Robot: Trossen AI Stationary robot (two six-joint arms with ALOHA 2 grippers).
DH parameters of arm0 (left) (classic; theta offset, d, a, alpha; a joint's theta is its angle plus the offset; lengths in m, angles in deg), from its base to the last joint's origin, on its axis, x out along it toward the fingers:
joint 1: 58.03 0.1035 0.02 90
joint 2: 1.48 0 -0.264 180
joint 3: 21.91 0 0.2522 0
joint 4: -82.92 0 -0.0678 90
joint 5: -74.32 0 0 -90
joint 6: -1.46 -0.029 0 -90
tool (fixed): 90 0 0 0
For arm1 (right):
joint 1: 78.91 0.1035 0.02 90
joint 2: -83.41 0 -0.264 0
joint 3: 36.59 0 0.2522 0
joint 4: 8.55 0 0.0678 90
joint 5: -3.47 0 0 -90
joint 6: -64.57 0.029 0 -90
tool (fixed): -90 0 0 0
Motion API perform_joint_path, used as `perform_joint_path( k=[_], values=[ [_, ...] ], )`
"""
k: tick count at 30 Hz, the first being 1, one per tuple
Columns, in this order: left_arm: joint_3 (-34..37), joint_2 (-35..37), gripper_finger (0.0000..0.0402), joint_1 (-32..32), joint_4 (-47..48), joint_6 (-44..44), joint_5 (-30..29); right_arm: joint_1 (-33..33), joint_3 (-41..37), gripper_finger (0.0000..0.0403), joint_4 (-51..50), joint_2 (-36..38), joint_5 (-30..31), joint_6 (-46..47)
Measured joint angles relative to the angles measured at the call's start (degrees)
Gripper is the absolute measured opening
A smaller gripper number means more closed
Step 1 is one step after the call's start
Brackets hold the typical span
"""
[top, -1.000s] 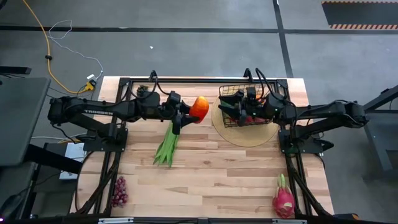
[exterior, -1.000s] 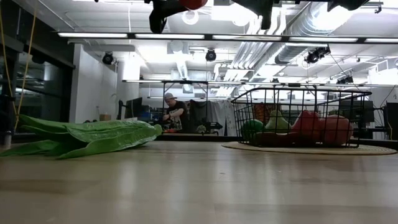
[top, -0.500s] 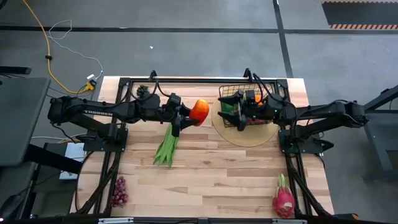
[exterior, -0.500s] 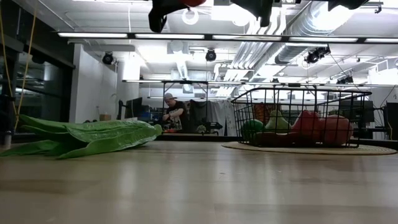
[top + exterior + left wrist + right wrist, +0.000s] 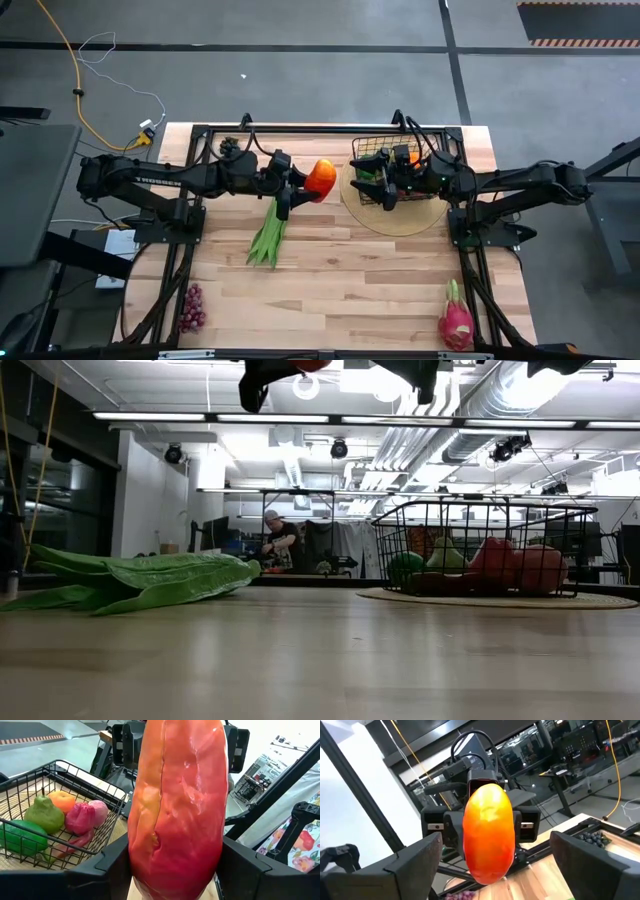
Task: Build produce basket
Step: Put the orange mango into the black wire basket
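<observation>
— Wooden surface (image 5: pixel 340 270): what lies where?

— My left gripper (image 5: pixel 300 184) hangs above it, fingers clamped on the orange mango (image 5: pixel 321 176), beside the long green beans (image 5: pixel 267 234). My right gripper (image 5: pixel 383 180) hovers over the basket (image 5: pixel 362 150) on the round mat (image 5: pixel 385 220), fingers spread, seemingly empty. Grapes (image 5: pixel 191 307) and dragon fruit (image 5: pixel 455 318) sit near the front edge.

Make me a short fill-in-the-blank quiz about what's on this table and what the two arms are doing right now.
1. The left pincer grips an ____ and red toy mango.
2. The black wire-mesh basket stands on a round ____ mat.
3. The long green beans lie on the wooden ____.
4. The right pincer, open, is above the ____.

Missing words: orange; tan; table; basket
</observation>
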Motion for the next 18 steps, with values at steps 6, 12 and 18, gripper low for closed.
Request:
perform_joint_path(
  k=[6, 12, 18],
  values=[
    [0.00, 0.00, 0.0221, -0.07, -0.01, -0.60, -0.23, 0.00, 0.02, 0.0358, 0.00, 0.00, -0.64, 0.79],
    [0.00, -0.24, 0.0221, -0.53, -0.14, -1.17, -2.04, 0.36, 0.02, 0.0358, 0.00, 0.00, -1.96, -4.94],
    [-3.27, -4.28, 0.0221, -2.45, 0.03, -4.61, -2.83, 0.48, 0.11, 0.0358, 0.00, 0.00, -1.80, -7.26]
  ],
)
